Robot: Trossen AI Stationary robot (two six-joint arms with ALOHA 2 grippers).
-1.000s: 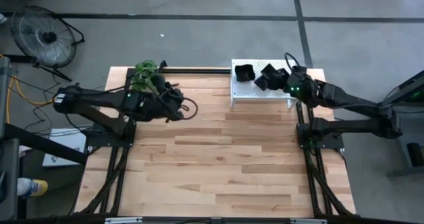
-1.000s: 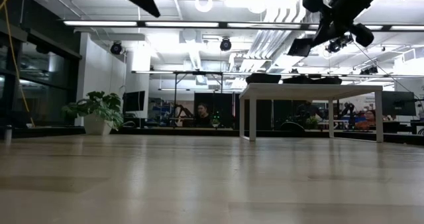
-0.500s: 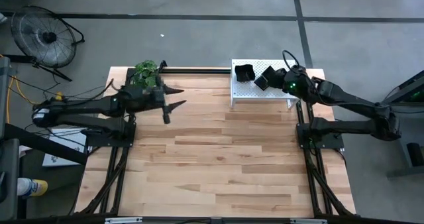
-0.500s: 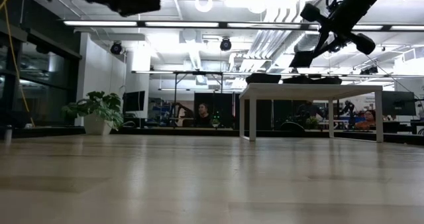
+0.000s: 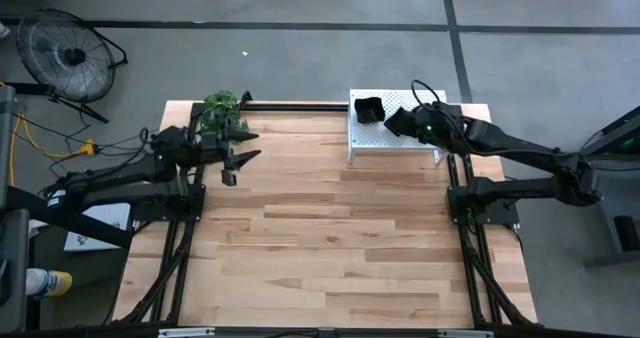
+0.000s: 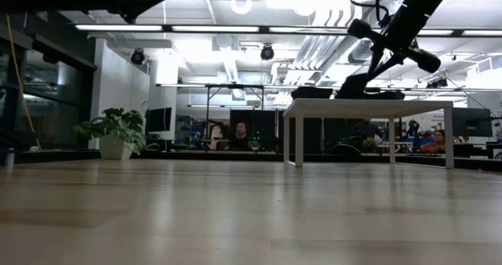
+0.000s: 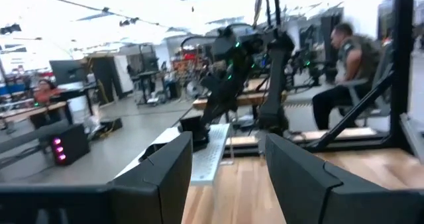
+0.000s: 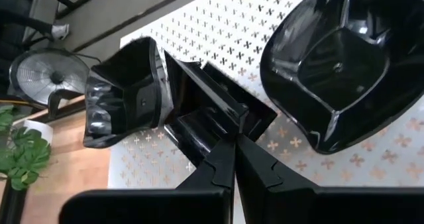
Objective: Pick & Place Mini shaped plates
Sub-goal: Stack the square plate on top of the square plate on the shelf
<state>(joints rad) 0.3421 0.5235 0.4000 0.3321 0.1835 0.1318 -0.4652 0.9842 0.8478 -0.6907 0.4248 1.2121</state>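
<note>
While the left gripper (image 5: 237, 161) hangs released beside the potted plant (image 5: 222, 108), well left of the white rack (image 5: 385, 138), the right gripper (image 8: 227, 139) is clenched over the mini plates (image 8: 334, 65) crowding that rack.

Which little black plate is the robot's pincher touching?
The flat square plate in the middle on the white rack. The shut right gripper pinches its edge; the wavy dish and the big dish sit free on either side.
</note>
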